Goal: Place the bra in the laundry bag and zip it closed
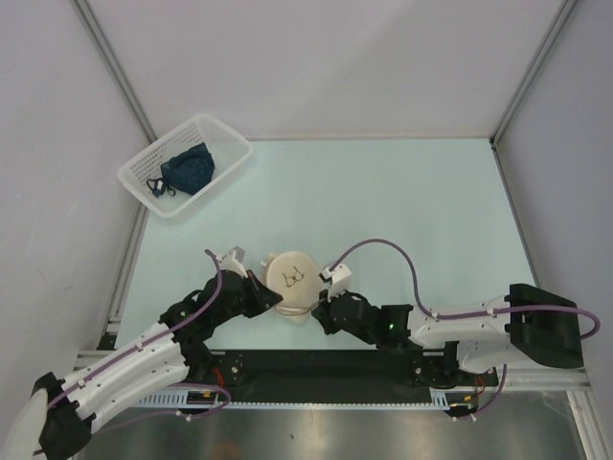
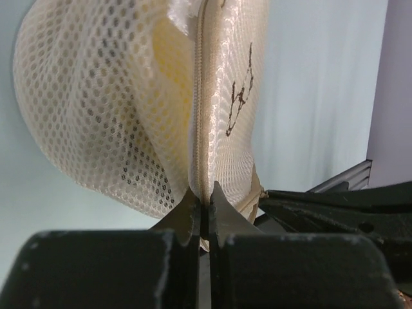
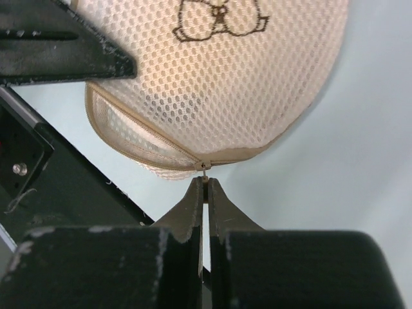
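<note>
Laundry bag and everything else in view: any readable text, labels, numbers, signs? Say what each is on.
Words or numbers: none readable in any view.
Sign: a dark bra outline drawn on the laundry bag lid, no lettering beside it.

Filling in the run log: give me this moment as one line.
stage: zipping | left gripper: shut on laundry bag seam | right gripper: shut on zip pull | bra: yellow showing through mesh, inside bag

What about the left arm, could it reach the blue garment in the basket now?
Probably not yet: the left fingers are shut on the laundry bag; otherwise nothing stands before the basket.
</note>
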You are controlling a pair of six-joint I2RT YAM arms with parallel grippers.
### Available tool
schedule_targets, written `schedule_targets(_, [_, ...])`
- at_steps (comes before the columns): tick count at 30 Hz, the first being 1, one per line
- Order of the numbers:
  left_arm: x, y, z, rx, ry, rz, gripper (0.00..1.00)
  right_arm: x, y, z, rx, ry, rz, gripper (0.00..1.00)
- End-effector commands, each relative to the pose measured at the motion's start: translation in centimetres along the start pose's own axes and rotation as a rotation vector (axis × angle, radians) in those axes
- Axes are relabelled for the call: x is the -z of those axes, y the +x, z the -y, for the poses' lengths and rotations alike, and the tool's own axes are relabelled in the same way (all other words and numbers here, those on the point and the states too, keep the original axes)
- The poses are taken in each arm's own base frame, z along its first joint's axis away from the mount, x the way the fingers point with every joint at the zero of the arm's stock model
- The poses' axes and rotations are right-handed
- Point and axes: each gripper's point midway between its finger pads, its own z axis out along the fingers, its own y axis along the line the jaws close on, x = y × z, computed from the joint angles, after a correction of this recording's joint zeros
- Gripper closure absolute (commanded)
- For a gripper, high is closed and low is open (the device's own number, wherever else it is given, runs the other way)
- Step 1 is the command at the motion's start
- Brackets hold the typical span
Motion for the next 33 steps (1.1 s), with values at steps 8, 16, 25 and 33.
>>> schedule_targets(8, [1.8,-3.7,2.7,-0.008,0.087,0.105,1.0,0.8,3.1,7.3,0.016,0.204,-0.08,1.0])
schedule_targets(16, [1.1,-2.4,6.0,-0.14,0.247,-0.003,1.0,3.0,-2.5,0.9,-0.072,-0.05,-0.013,0.57])
schedule_targets(25, [2.0,-3.2,10.6,-0.365,0.465,0.012,1.0,5.6,-7.3,5.5,-0.402,-0.095,0.051,0.14])
schedule_targets(33, [3.3,-3.1,13.0,-0.422,0.596,0.008,1.0,3.7,-7.1,5.6,-0.471,-0.348,-0.032,0.11])
